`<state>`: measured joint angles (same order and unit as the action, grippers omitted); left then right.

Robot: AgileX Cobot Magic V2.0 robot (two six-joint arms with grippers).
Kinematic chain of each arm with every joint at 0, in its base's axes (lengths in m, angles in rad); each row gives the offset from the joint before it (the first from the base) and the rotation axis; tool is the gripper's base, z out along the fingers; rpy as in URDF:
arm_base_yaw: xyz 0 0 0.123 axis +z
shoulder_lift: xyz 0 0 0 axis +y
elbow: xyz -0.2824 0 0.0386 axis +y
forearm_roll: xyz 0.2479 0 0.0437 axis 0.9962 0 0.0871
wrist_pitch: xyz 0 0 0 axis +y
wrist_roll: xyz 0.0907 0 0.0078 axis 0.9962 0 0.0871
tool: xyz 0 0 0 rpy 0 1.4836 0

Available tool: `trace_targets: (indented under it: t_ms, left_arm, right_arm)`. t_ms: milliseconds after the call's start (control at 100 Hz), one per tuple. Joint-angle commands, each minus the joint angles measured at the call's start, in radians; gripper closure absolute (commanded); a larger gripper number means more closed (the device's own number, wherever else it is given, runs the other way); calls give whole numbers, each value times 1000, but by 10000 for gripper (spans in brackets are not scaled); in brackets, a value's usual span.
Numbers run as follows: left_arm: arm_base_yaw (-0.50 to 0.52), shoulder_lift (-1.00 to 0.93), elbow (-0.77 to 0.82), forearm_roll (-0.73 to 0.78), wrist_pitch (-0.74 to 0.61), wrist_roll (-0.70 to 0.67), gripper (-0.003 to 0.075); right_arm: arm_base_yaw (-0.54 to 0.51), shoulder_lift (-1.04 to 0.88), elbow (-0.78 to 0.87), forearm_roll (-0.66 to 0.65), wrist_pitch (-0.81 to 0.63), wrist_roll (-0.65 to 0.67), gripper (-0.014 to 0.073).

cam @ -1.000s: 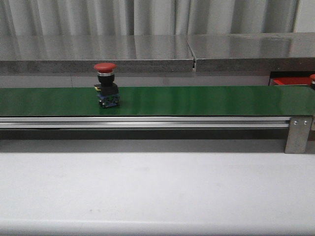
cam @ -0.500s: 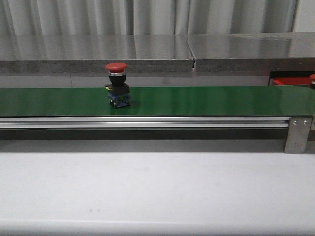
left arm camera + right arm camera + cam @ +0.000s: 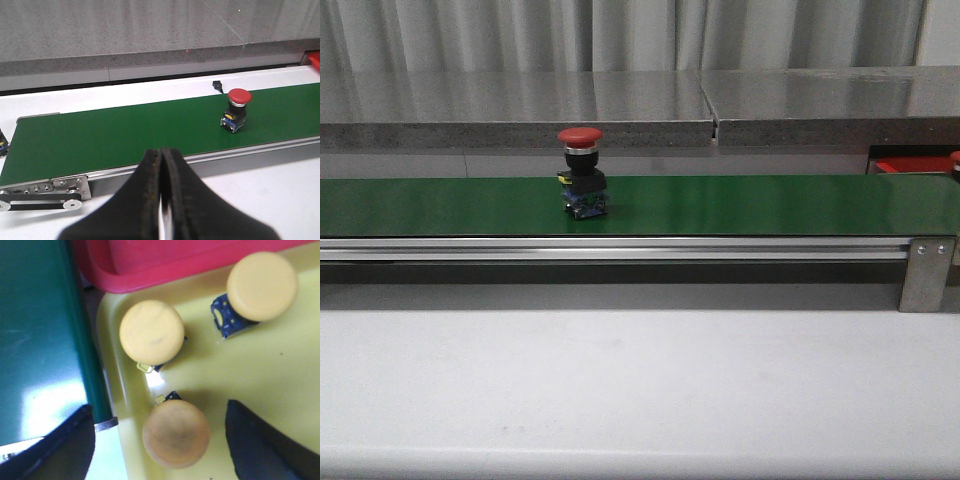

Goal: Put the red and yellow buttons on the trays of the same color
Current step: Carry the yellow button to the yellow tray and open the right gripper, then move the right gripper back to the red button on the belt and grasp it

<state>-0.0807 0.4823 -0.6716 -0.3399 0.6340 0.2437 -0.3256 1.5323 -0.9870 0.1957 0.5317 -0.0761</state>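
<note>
A red button point(image 3: 581, 172) stands upright on the long green belt point(image 3: 770, 205), left of centre; it also shows in the left wrist view point(image 3: 236, 109). My left gripper point(image 3: 161, 152) is shut and empty, over the white table in front of the belt, well short of the button. My right gripper point(image 3: 159, 410) is open above the yellow tray point(image 3: 260, 370), its fingers point(image 3: 75, 440) apart on either side of a yellow button point(image 3: 176, 434) without touching it. Two more yellow buttons point(image 3: 152, 335) point(image 3: 260, 286) lie in that tray. The red tray point(image 3: 165, 257) adjoins it; its corner shows in the front view point(image 3: 910, 165).
The belt's metal rail and end bracket point(image 3: 925, 272) run along its front. A grey stone ledge point(image 3: 520, 110) stands behind the belt. White table point(image 3: 640, 390) lies in front. A small black piece point(image 3: 217, 85) sits behind the belt. The belt's end point(image 3: 40, 330) borders the yellow tray.
The red button has travelled to the right along the belt. Nothing else in the front view has moved.
</note>
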Motion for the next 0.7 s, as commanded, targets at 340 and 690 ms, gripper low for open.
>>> trace_targets:
  t_ms: [340, 690]
  left_arm:
    - [-8, 8, -27, -23, -73, 2, 741]
    - [-8, 8, -27, -23, -73, 2, 741]
  right_arm:
    - [149, -217, -146, -33, 177, -133, 49]
    - [379, -175, -310, -33, 266, -165, 49]
